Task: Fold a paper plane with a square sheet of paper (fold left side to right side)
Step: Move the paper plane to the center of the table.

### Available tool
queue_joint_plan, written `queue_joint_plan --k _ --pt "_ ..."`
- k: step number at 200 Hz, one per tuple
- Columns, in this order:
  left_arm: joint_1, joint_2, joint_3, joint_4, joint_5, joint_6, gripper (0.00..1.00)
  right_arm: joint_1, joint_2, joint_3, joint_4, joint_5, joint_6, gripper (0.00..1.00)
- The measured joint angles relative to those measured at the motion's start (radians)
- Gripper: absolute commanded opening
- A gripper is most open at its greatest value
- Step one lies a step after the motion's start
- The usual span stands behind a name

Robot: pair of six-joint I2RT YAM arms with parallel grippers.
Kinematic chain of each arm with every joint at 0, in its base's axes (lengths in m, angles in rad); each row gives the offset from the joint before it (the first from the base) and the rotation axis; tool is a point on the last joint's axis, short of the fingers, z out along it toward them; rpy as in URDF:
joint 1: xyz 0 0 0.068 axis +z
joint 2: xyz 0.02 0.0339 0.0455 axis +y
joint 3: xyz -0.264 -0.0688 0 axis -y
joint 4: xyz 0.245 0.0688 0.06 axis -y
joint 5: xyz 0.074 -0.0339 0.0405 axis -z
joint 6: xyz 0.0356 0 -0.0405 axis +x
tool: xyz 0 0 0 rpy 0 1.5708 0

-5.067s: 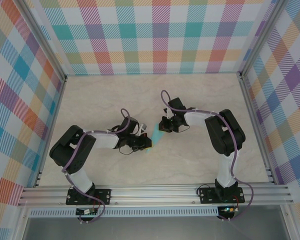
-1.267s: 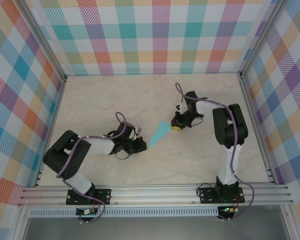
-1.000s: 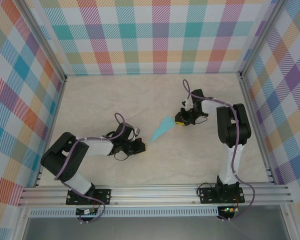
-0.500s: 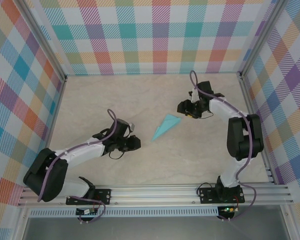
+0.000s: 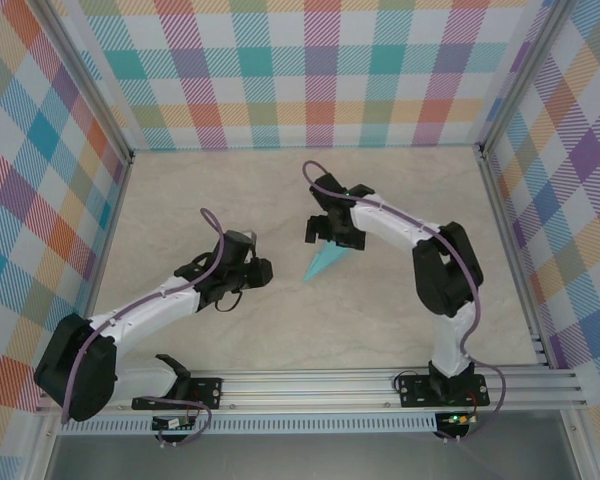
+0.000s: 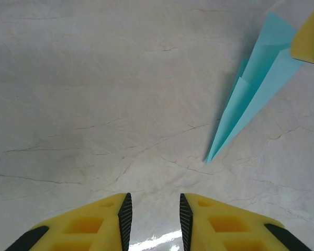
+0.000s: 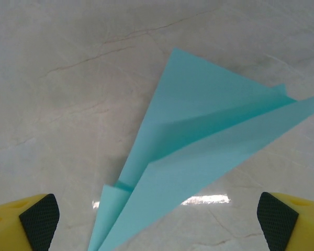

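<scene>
So, Tom, how does the right gripper [image 7: 157,217] stand?

Spread wide, Mira, holding nothing. Its wrist view has one black pad [image 7: 39,214] in each bottom corner. The paper plane [image 7: 199,141] lies flat on the table [image 7: 68,78] between them, touching neither.

And from above?

The right gripper [image 5: 325,238] hangs over the broad tail of the paper plane [image 5: 323,265], near the middle of the table [image 5: 400,320]. The nose points toward the near left. Behind the gripper, the right arm [image 5: 395,222] arches back to its base on the aluminium rail [image 5: 310,385].

What about the left gripper [image 6: 154,219]?

Its yellow fingers [image 6: 124,214] stand a narrow gap apart with only tabletop [image 6: 94,78] showing between them, so it grips nothing. Seen from overhead, the left gripper [image 5: 258,270] sits to the left of the nose, near it but not touching.

What lies between those fingers and the paper?

Bare marbled surface. In the left wrist view the plane [image 6: 251,99] slants from the upper right down to its tip. A yellow finger of the right gripper [image 6: 309,31] overlaps the tail's far corner there.

And further out?

A purple cable [image 5: 212,225] loops above the left arm [image 5: 150,305]. The plaid walls [image 5: 320,70] close in three sides, well apart from the paper.
</scene>
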Motion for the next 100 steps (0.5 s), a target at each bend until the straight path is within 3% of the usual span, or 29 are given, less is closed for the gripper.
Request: queue_joint_plan --k 52,100 --pt "0.0 -0.066 -0.028 -0.013 -0.026 0.018 0.34 0.023 0.121 0.087 -0.129 0.099 0.077 0.94" --pt "0.0 -0.074 -0.028 -0.02 -0.041 0.035 0.35 0.023 0.103 0.021 -0.139 0.126 0.1 0.73"
